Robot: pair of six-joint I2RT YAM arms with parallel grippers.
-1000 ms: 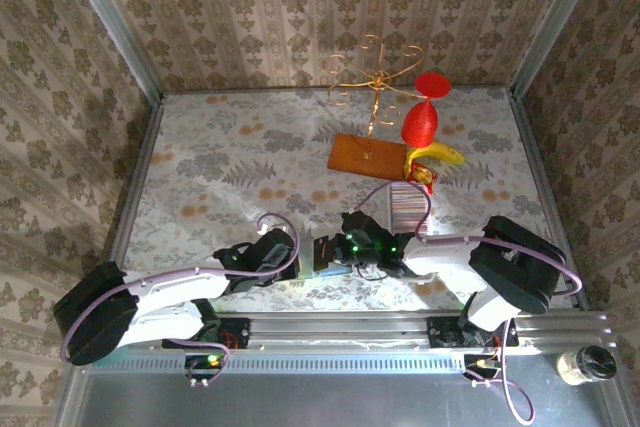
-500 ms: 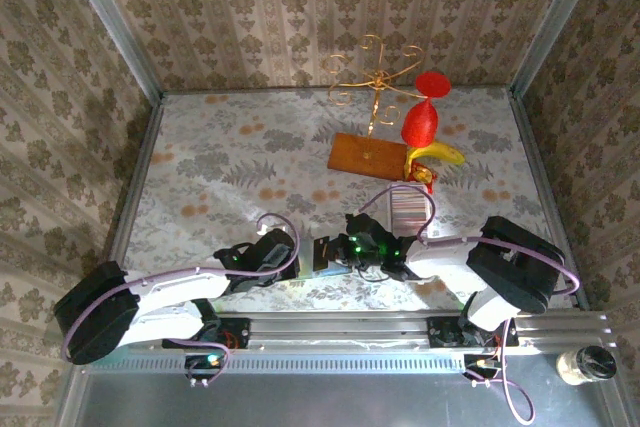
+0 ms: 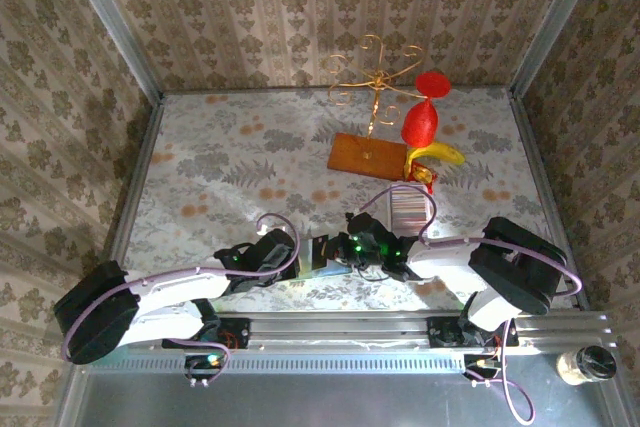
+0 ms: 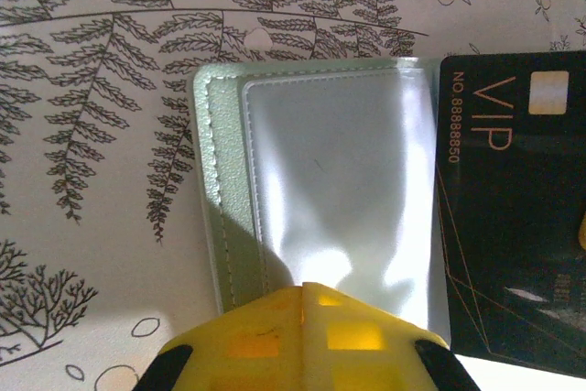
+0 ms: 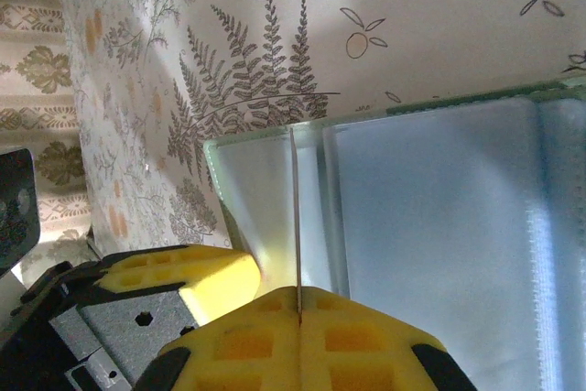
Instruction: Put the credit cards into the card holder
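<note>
**While holder is pinned, card is lined up at pocket**

As the card holder (image 4: 311,199) lies open on the fern-print surface (image 4: 92,89), close to the arm bases, its clear pocket is turned up for loading. Left tool (image 4: 302,318) is fully closed, with nothing seen between the fingers. Its tip is set over the holder's near edge, judged to stop the holder sliding. Right tool (image 5: 298,313) is clamped tight on a credit card (image 5: 297,217), seen edge-on. The card's leading edge is lined up at the pocket seam, so this is judged to be the insertion step, with the card not yet seated. Black VIP card (image 4: 508,217) is seen over the holder's right half; whether it is the gripped one cannot be told. Risk: the card snagging on the pocket lip.
</note>
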